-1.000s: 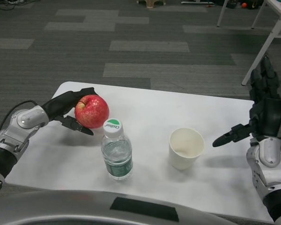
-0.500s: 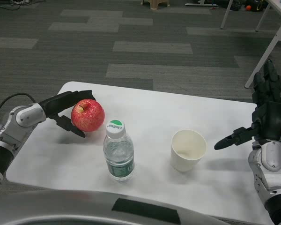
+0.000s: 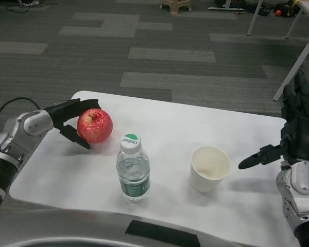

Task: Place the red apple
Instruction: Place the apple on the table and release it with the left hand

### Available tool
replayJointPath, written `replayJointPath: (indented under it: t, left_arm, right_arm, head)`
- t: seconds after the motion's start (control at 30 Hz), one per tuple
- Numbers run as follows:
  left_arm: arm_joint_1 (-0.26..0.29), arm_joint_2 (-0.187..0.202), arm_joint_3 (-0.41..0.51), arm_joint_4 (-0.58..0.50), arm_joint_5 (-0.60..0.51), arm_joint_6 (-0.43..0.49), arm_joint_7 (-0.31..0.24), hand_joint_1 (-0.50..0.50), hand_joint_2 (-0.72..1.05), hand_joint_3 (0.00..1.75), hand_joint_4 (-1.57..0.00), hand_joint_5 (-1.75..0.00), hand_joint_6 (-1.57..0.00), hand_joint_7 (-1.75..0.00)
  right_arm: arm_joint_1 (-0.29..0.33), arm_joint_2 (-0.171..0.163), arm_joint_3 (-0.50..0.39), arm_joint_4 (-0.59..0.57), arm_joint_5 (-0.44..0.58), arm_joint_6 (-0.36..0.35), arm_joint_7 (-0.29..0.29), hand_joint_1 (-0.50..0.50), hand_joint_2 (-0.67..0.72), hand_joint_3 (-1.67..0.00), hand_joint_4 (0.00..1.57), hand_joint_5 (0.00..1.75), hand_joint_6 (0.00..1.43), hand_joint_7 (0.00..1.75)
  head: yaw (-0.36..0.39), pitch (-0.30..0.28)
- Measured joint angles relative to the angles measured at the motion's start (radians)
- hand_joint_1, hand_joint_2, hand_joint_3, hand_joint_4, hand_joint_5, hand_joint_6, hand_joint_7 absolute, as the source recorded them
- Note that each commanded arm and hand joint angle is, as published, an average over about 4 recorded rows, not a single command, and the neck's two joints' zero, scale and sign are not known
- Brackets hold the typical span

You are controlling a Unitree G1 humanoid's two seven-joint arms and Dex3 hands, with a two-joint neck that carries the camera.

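- The red apple [image 3: 95, 125] sits near the far left corner of the white table [image 3: 165, 123], stem dimple up, low against the tabletop; whether it rests fully on the surface cannot be told.
- The left hand [image 3: 72, 121] grips the apple from its left side, one finger reaching over the top and another curling under its near side.
- A clear water bottle [image 3: 133, 168] with a white and green cap stands upright toward the near edge, just right of the apple and apart from it.
- A white paper cup [image 3: 210, 168] stands upright right of the bottle, mouth up, well apart from the apple.
- The right hand [image 3: 293, 136] hangs by the right edge of the table, holding nothing, fingers upright and spread, with one pointing left toward the cup.
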Motion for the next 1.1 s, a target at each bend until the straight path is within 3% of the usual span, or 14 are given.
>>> replayJointPath:
  t: [0.17,0.47,0.63,0.77,1.1]
  left_arm:
    - [0.0,0.0,0.0,-0.001,-0.001,0.007,0.0,-0.39,1.05,0.17,0.0,-1.44,-0.8,-1.4]
    - [0.001,0.0,0.0,-0.001,-0.009,0.007,0.0,-0.39,1.05,0.24,0.0,-1.44,-0.61,-1.01]
    - [0.001,0.0,0.001,-0.001,-0.011,0.007,0.0,-0.39,1.05,0.26,0.0,-1.28,-0.54,-0.91]
    - [0.002,0.0,0.003,-0.001,-0.02,0.007,0.0,-0.41,1.05,0.26,0.0,-1.0,-0.48,-0.79]
    - [0.005,-0.004,0.006,-0.001,-0.024,0.003,0.001,-0.41,1.05,0.26,0.0,-0.8,-0.42,-0.61]
  right_arm:
    - [0.0,0.0,0.001,0.0,0.0,0.0,0.0,-0.42,0.72,0.0,0.0,0.0,0.0,0.0]
    - [0.0,0.0,0.002,0.0,0.0,0.0,0.0,-0.42,0.72,0.0,0.0,0.0,0.0,0.0]
    - [0.0,0.0,0.003,0.0,0.0,0.0,0.0,-0.42,0.72,0.0,0.0,0.0,0.0,0.0]
    - [0.0,0.0,0.003,0.0,0.0,0.0,0.0,-0.42,0.72,0.0,0.0,0.0,0.0,0.0]
    - [0.0,0.0,0.003,0.001,0.0,0.0,0.0,-0.42,0.72,0.0,0.0,0.0,0.0,0.0]
  head:
    - [0.003,0.0]
    - [0.01,-0.004]
    - [0.01,-0.004]
    - [0.01,-0.004]
    - [0.01,-0.009]
